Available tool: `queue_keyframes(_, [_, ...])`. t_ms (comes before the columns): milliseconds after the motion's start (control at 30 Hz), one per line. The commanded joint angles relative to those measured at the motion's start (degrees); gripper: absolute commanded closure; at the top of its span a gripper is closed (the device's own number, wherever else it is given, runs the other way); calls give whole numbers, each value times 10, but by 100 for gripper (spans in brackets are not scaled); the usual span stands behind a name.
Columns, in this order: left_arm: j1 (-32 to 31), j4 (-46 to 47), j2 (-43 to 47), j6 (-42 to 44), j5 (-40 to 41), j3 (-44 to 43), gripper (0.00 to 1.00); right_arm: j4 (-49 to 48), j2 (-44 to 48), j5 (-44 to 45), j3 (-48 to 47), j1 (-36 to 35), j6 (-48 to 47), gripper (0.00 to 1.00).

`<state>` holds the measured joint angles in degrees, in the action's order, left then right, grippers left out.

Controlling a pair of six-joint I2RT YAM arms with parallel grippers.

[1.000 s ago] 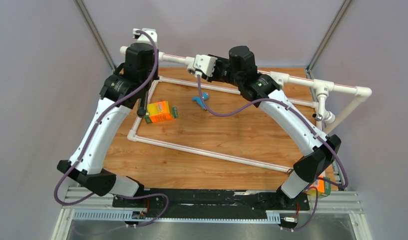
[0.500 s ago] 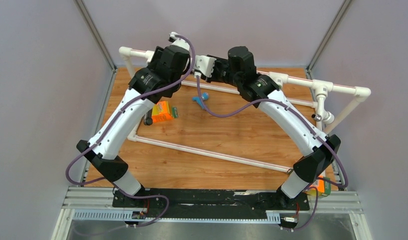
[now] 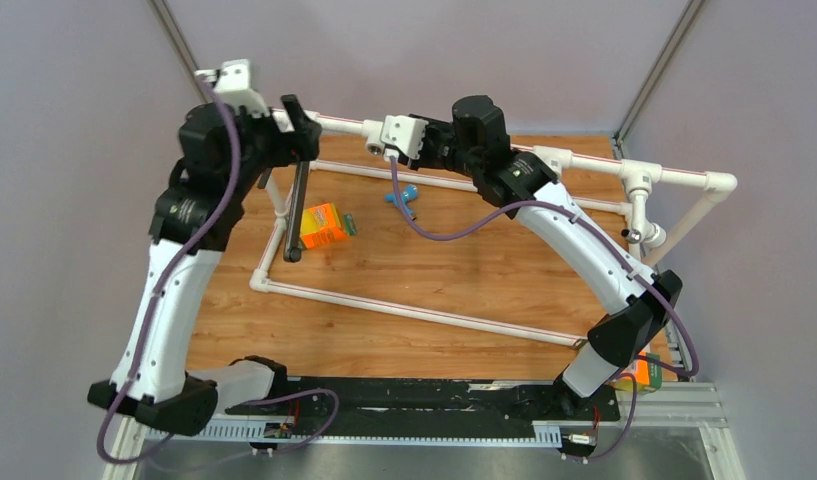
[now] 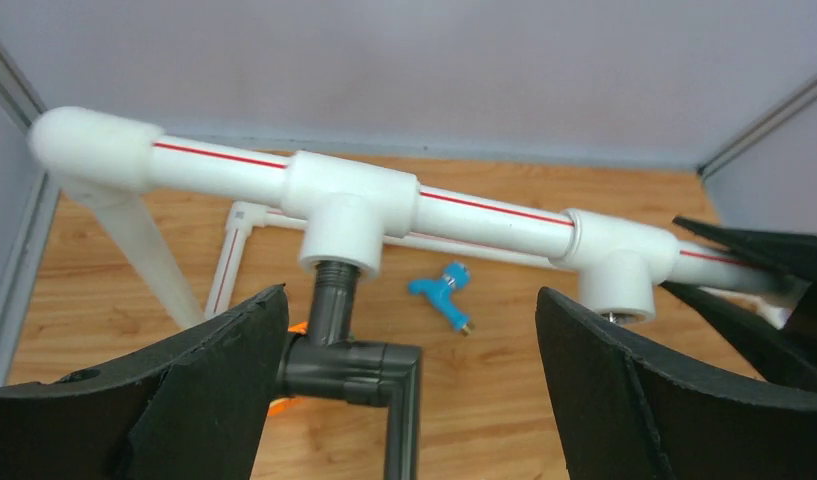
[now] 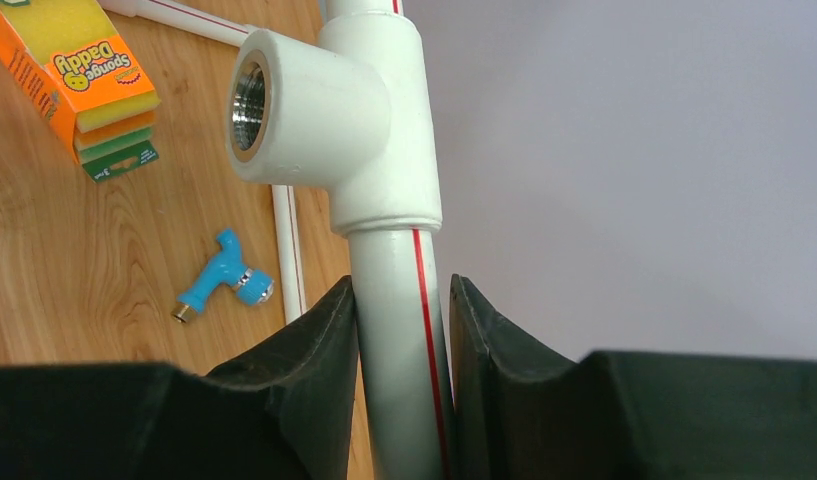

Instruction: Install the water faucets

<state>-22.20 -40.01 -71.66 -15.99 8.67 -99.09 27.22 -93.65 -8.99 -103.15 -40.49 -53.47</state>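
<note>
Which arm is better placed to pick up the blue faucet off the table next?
Probably left: the left pincer is open and empty near the dark faucet, already in its socket; the right pincer is clamped on the white pipe.

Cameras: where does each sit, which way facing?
Top external: above and behind both arms, looking down on the table; both show.
Left wrist: faces the dark faucet under the white pipe; open left pincer shows.
Right wrist: looks along the white pipe clamped by the right pincer.
Shared: blue faucet, in all three.
</note>
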Motion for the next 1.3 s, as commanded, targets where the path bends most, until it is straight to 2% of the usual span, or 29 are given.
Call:
queue_keyframes(0, [109,112,76,-130,-186,68,1,52,-11,-30,15,-20,70,100])
queue_keyframes(33, [130,128,89,-161,-208,81,1,51,-10,-30,15,-20,70,100])
queue_keyframes(100, [218,160,106,-206,-268,118,1,50,-11,-30,16,-20,70,100])
queue_keyframes(167, [280,194,118,-241,-318,154,1,52,-11,-30,16,-20,70,100])
queue_keyframes(300, [369,238,123,-292,-393,220,1,50,-10,-30,18,-20,68,100])
queue_keyframes(433, [413,334,108,-358,-497,284,1,51,-13,-30,17,-20,67,100])
queue_keyframes(533, [414,416,96,-416,-551,324,1,50,-17,-32,16,-20,68,100])
queue_keyframes(667, [414,450,103,-430,-564,359,1,51,-21,-35,16,-20,68,100])
queue_keyframes(833, [414,584,111,-531,-597,437,3,50,-25,-38,15,-20,69,100])
queue_keyframes(1033, [409,678,116,-610,-591,483,17,51,-25,-38,15,-20,70,100])
queue_keyframes(1167, [392,689,119,-620,-579,478,27,50,-26,-38,16,-20,70,100])
queue_keyframes(1233, [379,688,124,-618,-567,470,39,50,-27,-39,16,-20,70,100])
queue_keyframes(1267, [376,686,125,-617,-565,467,50,50,-26,-40,16,-20,70,100])
